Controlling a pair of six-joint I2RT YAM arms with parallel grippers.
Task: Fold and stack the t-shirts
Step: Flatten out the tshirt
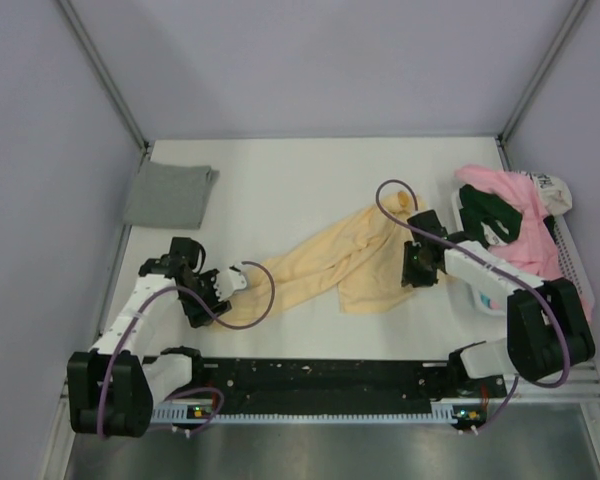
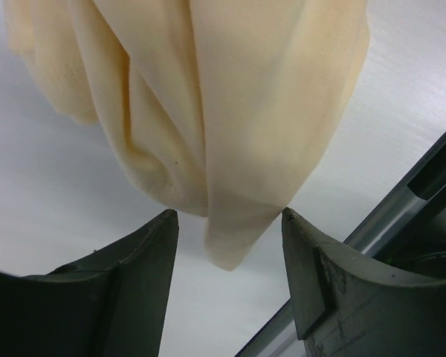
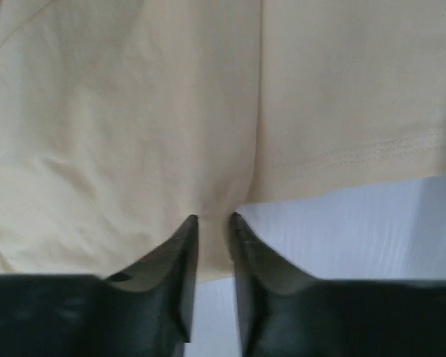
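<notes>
Yellow shirt (image 1: 350, 255): pale yellow-peach, unfolded, bunched into a long wrinkled band. It is laid diagonally on the white worktop (image 1: 300, 180), from front left up to right of centre, and is widest at mid-right. One stitched hem is seen in the right wrist view.

Grey shirt (image 1: 170, 195): folded flat, at the back left corner, close behind the left arm. Pink shirt (image 1: 525, 195) and green shirt (image 1: 485, 210) are heaped together at the right edge, unfolded, beside the right arm.

Left gripper (image 2: 227, 223): set wide, at the shirt's front-left end. In the left wrist view the pointed tip of the cloth is seen between the two fingers (image 2: 134, 282). It is just touching the right-hand one, with a clear gap to the other, so it is not clamped.

Right gripper (image 3: 212, 238): set narrow, over the shirt's lower right edge, next to the hem. A crease in the cloth is seen running straight into the slit between the fingers (image 3: 241, 260), with bare worktop showing just right of it. Whether cloth is actually pinched cannot be told.
</notes>
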